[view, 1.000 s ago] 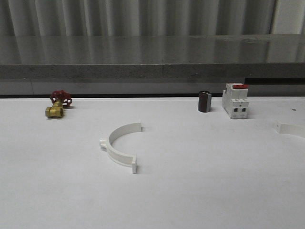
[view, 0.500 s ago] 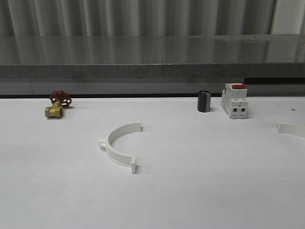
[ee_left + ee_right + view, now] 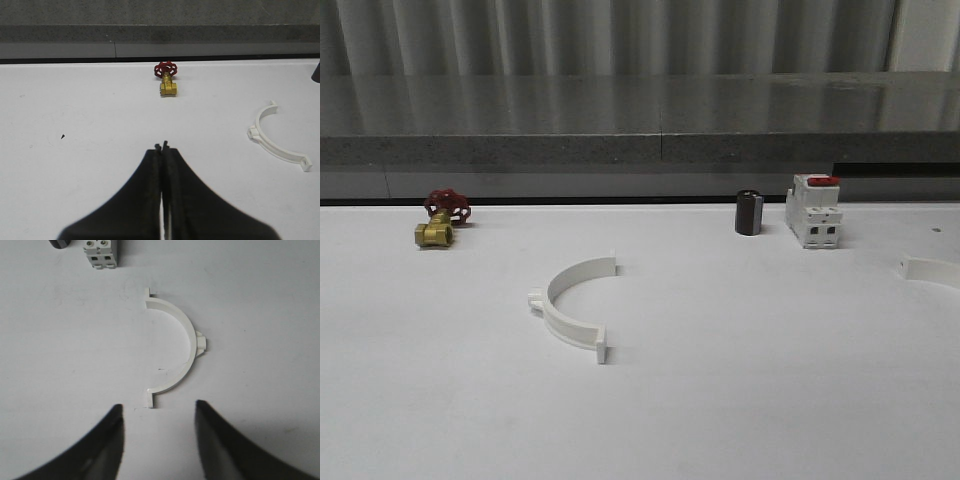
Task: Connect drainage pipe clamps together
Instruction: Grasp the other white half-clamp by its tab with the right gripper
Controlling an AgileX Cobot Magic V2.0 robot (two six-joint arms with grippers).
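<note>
One white half-ring clamp [image 3: 570, 306] lies flat near the middle of the table, its open side facing right; it also appears off to the side as the clamp [image 3: 277, 140] in the left wrist view. A second clamp [image 3: 932, 270] lies at the table's right edge, partly cut off; this clamp [image 3: 179, 352] lies just ahead of my right gripper [image 3: 158, 407], which is open and empty above the table. My left gripper [image 3: 162, 148] is shut with nothing in it, over bare table well short of the valve.
A brass valve with a red handwheel [image 3: 441, 220] sits at the back left. A dark cylinder [image 3: 749, 213] and a white breaker with red top [image 3: 814, 211] stand at the back right. A grey ledge [image 3: 640, 150] runs behind the white table [image 3: 720, 400].
</note>
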